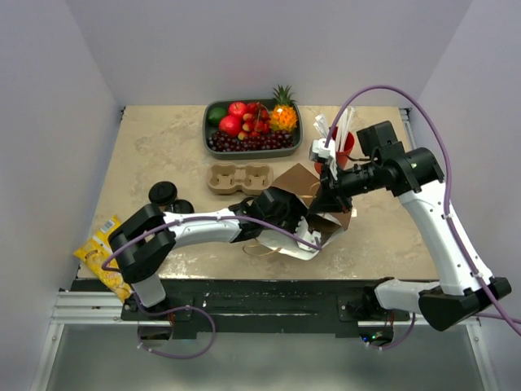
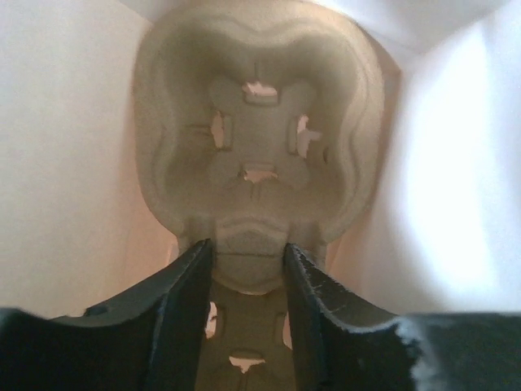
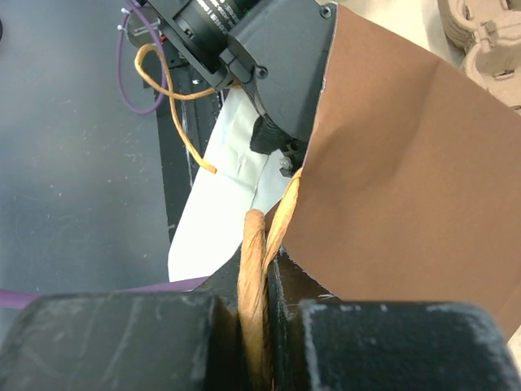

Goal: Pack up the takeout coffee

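The takeout coffee [image 1: 163, 193] shows as a black-lidded cup on the table's left, with a second black lid [image 1: 181, 206] beside it. Both arms are away from it. My left gripper [image 2: 248, 248] is deep inside the brown paper bag [image 1: 305, 191], between its pale inner walls. Its jaws press on both sides of the middle ridge of a tan cup carrier [image 2: 256, 147]. My right gripper [image 3: 259, 301] is shut on the bag's twisted paper handle [image 3: 254, 244] and holds the bag's mouth [image 3: 391, 163] up. In the top view it sits at the bag's upper edge [image 1: 332, 191].
Behind the bag lies another two-hole cardboard carrier [image 1: 238, 178]. A grey fruit tray [image 1: 208, 134] stands at the back, with a red cup of white straws [image 1: 342, 147] to its right. A yellow snack packet [image 1: 102, 252] hangs over the left front edge.
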You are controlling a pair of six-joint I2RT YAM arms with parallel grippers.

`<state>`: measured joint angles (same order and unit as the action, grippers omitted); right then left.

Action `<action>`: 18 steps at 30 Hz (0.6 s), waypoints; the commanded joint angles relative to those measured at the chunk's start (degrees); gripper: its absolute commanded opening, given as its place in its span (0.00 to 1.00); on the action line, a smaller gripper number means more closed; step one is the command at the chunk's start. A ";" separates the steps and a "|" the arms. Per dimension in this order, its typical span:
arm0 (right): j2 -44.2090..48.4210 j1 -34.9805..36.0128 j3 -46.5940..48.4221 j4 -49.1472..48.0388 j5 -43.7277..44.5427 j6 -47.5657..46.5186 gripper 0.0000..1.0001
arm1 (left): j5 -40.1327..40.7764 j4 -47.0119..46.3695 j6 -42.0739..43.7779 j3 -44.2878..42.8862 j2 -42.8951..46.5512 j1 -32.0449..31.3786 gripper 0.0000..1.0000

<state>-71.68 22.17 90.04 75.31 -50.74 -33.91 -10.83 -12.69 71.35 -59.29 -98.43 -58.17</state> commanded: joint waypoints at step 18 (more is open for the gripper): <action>3.21 0.24 1.64 -3.06 11.45 8.68 0.00 | 3.36 -3.41 -14.55 -5.12 10.80 0.08 0.82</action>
<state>-69.69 22.28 90.96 71.55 -43.20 -27.20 -6.76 -14.81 67.61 -58.85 -93.43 -58.28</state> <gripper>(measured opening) 0.034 0.809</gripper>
